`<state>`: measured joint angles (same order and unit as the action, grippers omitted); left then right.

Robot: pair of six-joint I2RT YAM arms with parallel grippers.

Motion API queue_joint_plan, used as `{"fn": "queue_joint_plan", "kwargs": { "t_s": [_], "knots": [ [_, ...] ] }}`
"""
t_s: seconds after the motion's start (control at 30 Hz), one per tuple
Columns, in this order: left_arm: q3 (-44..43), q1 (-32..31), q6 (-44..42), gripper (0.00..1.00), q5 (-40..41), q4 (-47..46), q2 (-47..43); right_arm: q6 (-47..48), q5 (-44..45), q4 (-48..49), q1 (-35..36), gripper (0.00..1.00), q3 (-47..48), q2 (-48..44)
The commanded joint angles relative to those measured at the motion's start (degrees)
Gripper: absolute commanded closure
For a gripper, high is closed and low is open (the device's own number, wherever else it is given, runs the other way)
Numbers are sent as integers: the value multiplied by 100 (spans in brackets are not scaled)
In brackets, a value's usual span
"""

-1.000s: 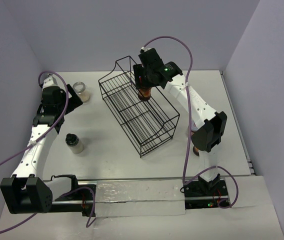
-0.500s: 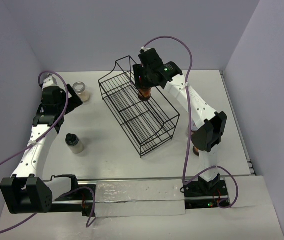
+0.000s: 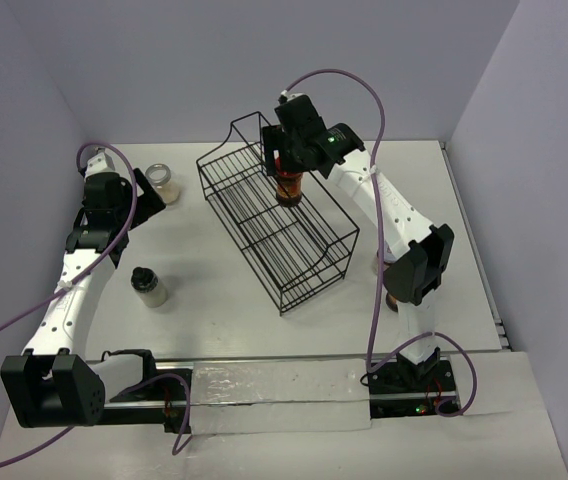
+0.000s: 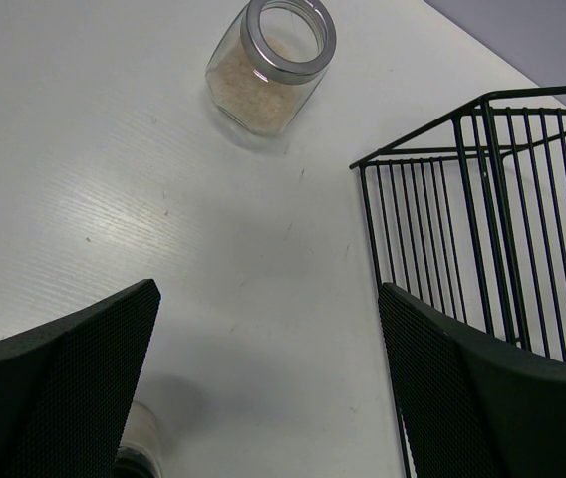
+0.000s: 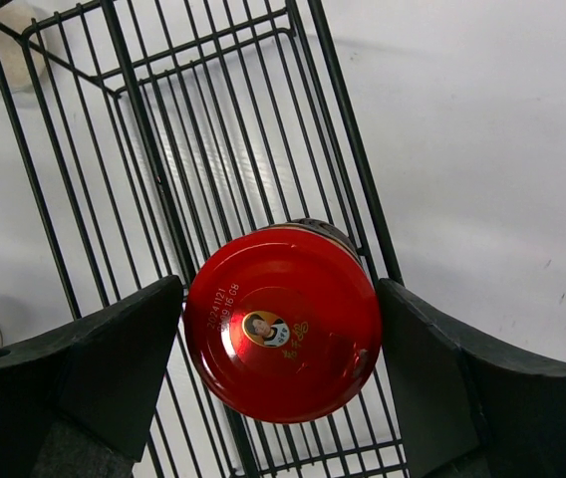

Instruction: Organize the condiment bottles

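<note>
My right gripper (image 3: 286, 168) hangs over the far end of the black wire rack (image 3: 316, 262). It is shut on a red-lidded jar (image 3: 287, 187) with dark contents, held upright inside the rack. In the right wrist view the red lid (image 5: 281, 334) fills the gap between the fingers (image 5: 114, 358). My left gripper (image 3: 150, 194) is open and empty above the table (image 4: 263, 299). The clear jar with pale contents (image 3: 165, 183) stands just beyond it (image 4: 271, 65). The black-capped jar (image 3: 147, 286) stands near the left arm. The white-lidded jar is out of view.
The rack lies diagonally across the table's middle, and its corner shows in the left wrist view (image 4: 492, 229). A brown object (image 3: 392, 299), perhaps another jar, is mostly hidden behind the right arm's elbow. Walls close in the table on the left, back and right.
The right gripper has shifted slightly up and back over the rack, and more of the red-lidded jar shows below it. The left arm has not moved.
</note>
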<state>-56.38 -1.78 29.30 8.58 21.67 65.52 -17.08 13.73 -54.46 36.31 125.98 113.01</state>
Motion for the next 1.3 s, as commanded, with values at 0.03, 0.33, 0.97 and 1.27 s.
{"fn": "queue_joint_plan", "kwargs": {
  "t_s": [0.03, 0.33, 0.97, 1.27],
  "knots": [
    [-15, -33, -38, 1, 3, -74, -5, -58, 66, 216, 88, 15, 304, -312],
    [-13, -33, -33, 0, -11, -63, -4, -6, 559, 181, 127, 13, 406, -799],
    [-90, -42, -12, 0, -172, -58, 31, -1093, 71, 1191, -3320, 7, -5321, -5146],
    [-116, -42, -50, 0, -213, -55, 90, -1845, 417, 893, -3429, 6, -6946, -5975]
  ]
}}
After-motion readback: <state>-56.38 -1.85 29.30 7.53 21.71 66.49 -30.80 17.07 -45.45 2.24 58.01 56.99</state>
